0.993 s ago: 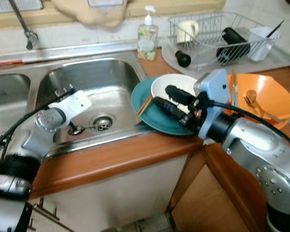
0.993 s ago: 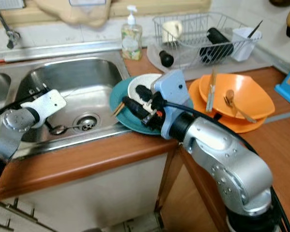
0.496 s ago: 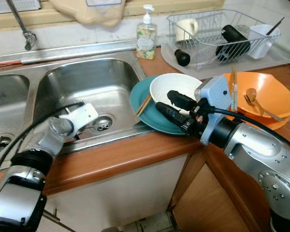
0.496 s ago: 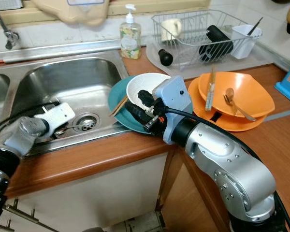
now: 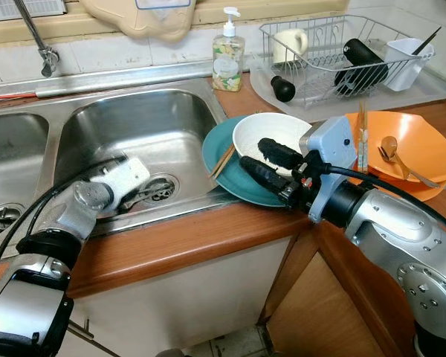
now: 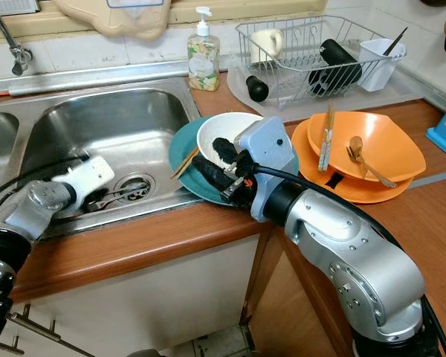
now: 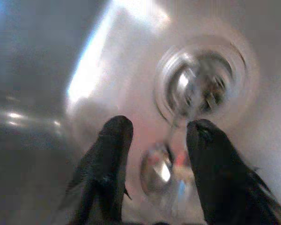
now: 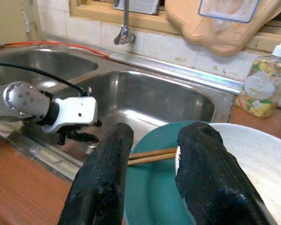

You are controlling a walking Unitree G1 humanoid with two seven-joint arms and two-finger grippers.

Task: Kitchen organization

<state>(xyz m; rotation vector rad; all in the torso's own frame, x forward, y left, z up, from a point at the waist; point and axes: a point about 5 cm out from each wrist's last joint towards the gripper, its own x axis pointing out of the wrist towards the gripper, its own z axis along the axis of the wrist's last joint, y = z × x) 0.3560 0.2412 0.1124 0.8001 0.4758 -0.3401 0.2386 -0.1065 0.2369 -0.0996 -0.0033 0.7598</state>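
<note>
Wooden table (image 5: pixel 208 234) with a double steel sink (image 5: pixel 145 130) set into its back left part. Wire dish rack (image 6: pixel 312 52) at the back right corner, holding a cream mug (image 6: pixel 264 43), a black bottle (image 6: pixel 338 65) and a white utensil cup (image 6: pixel 377 59). Two stacked orange bowls (image 6: pixel 368 145) on the right side, with chopsticks (image 6: pixel 327 137) and a wooden spoon (image 6: pixel 360 158) laid in them. Teal plate (image 5: pixel 227 167) overlapping the sink's right rim near the front edge, carrying a white bowl (image 5: pixel 271 134) and a pair of chopsticks (image 8: pixel 150 156) that rests on the plate beside the bowl. Soap dispenser (image 5: pixel 227 52) at the back edge behind the sink. Right claw (image 5: pixel 271 162) over the teal plate, its fingers (image 8: pixel 203 159) moderately parted, one above the white bowl's rim and one above the plate, holding nothing. Left claw (image 7: pixel 157 145) low in the right-hand basin just beside the drain (image 7: pixel 203 82), fingers parted on either side of a metal spoon (image 7: pixel 157 171) lying on the basin floor, not closed on it.
</note>
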